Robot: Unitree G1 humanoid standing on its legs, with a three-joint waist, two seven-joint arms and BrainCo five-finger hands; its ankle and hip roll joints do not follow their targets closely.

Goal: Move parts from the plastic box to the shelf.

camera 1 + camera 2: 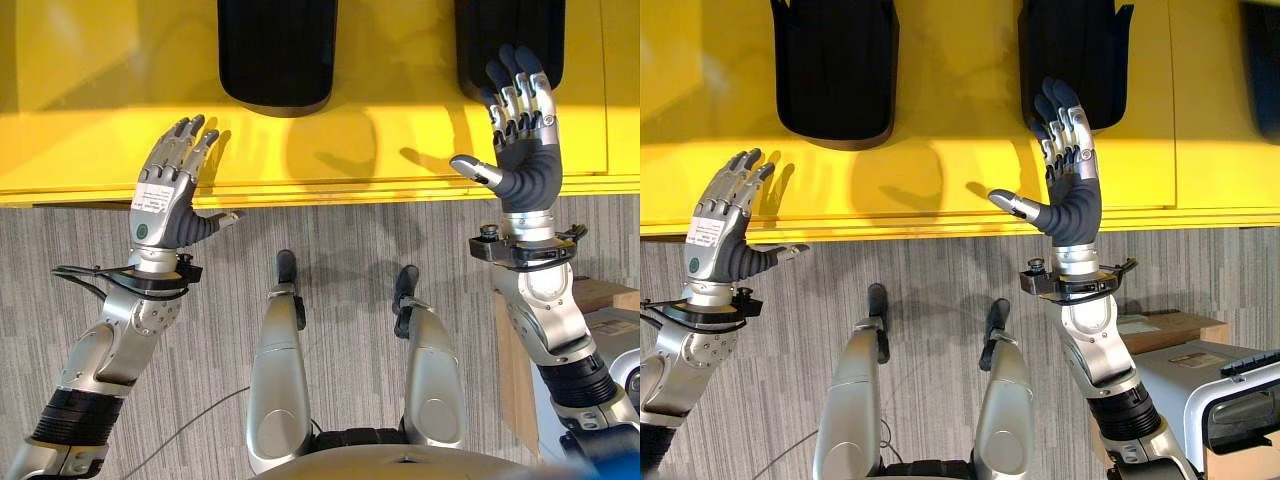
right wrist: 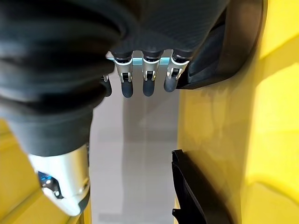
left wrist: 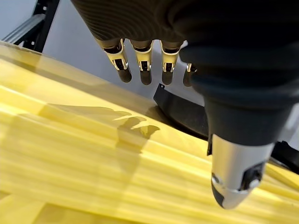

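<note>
A yellow surface runs across the far side of the head views. Two black curved parts lie on it, one in the middle and one at the right. My left hand is held up over the surface's front edge, open, fingers straight, holding nothing. My right hand is raised and open too, its fingertips over the near end of the right part. The left wrist view shows straight fingers above the yellow surface and a black part. In the right wrist view, straight fingers show beside a black part.
Grey carpet lies below the yellow surface's front edge. At the lower right stand a cardboard box and a grey and white case. A third black part shows at the far right edge.
</note>
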